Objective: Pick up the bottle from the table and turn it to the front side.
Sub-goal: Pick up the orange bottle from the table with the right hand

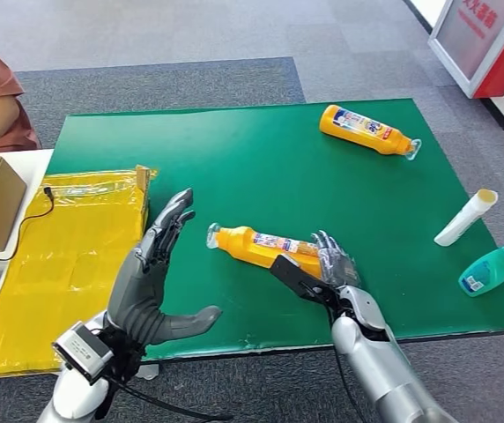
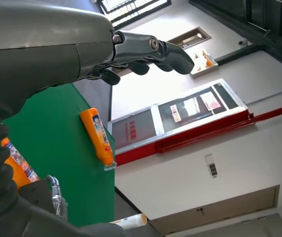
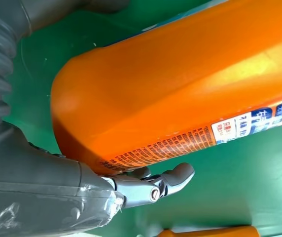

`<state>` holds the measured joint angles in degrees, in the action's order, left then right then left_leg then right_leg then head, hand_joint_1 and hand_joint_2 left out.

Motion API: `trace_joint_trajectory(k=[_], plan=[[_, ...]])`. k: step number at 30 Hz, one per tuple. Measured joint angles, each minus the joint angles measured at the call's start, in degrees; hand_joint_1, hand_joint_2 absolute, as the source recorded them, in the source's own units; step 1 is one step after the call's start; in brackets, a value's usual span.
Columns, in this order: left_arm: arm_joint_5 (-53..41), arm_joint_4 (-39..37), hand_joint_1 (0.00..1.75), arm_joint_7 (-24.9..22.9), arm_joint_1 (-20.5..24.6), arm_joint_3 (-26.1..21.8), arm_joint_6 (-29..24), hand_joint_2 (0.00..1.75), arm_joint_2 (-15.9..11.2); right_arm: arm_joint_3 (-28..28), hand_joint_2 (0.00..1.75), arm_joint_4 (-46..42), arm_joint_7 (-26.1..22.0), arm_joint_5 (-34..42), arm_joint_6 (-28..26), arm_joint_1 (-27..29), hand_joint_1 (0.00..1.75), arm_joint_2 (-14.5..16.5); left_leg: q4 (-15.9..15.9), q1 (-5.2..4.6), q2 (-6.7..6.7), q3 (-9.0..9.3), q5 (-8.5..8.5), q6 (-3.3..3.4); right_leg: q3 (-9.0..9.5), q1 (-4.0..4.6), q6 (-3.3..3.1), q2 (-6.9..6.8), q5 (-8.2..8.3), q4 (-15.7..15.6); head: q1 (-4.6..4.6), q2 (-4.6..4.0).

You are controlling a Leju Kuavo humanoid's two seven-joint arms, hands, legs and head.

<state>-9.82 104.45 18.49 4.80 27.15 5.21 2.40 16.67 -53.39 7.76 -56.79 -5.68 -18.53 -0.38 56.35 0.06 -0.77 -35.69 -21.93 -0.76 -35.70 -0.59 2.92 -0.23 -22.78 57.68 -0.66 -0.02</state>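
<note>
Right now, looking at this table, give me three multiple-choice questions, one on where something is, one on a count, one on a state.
1. Where does the teal bottle lie?
A. at the mat's right edge
B. on the yellow bag
C. by the cardboard box

2. How many orange bottles lie on the green mat?
A. one
B. two
C. four

3. What is the left hand doing?
A. gripping a bottle
B. pressing the box
C. held open, holding nothing

Answers: 1 A, it lies near the white tube. 2 B, a near orange bottle and a far orange bottle. 3 C, its fingers are spread above the mat.
</note>
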Motion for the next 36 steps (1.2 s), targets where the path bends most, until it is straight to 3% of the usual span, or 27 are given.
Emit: trace_joint_trajectory(k=[1, 4, 5, 23, 36], plan=[[0.2, 0.0, 0.0, 0.0, 0.1, 0.0, 0.2, 1.75, 0.0, 0.0, 1.75, 0.5, 0.2, -0.9, 0.0, -0.3, 0.25, 0.0, 0.0, 0.0, 0.0, 0.0, 0.01, 0.0, 0.0, 0.0, -0.01, 0.0, 0.02, 0.0, 0.0, 0.0], [0.7, -0.2, 0.0, 0.0, 0.5, 0.1, 0.6, 1.75, 0.0, 0.0, 1.75, 2.4, 0.2, -3.3, -0.2, -1.4, 1.52, 0.3, 0.0, 0.0, -0.01, 0.02, 0.03, -0.03, 0.0, 0.0, -0.02, 0.01, 0.05, 0.0, 0.0, 0.0], [0.9, -0.2, 0.0, 0.0, 0.6, 0.2, 0.7, 1.75, 0.0, 0.0, 1.75, 3.0, -0.1, -3.7, -0.4, -1.7, 1.71, 0.5, 0.0, 0.0, -0.01, 0.03, 0.04, -0.03, 0.0, 0.0, -0.03, 0.01, 0.05, 0.0, -0.01, 0.0], [2.1, -1.1, 0.0, -0.4, 0.4, 0.3, 1.3, 1.75, 0.0, -0.1, 1.75, 5.3, -1.9, -2.8, -1.8, -2.8, 1.75, 1.6, 0.0, 0.01, -0.01, 0.03, 0.07, -0.06, 0.01, 0.01, -0.02, 0.01, 0.06, 0.0, 0.0, 0.0], [3.8, -1.7, 0.0, -0.4, -1.2, -1.4, 0.8, 1.75, -0.1, -3.9, 1.75, 2.2, -8.2, 8.3, -2.2, 0.3, 1.75, 2.9, 0.0, 0.0, 0.0, -0.01, 0.06, -0.04, -0.01, 0.0, -0.01, 0.0, 0.05, 0.0, -0.01, 0.0]])
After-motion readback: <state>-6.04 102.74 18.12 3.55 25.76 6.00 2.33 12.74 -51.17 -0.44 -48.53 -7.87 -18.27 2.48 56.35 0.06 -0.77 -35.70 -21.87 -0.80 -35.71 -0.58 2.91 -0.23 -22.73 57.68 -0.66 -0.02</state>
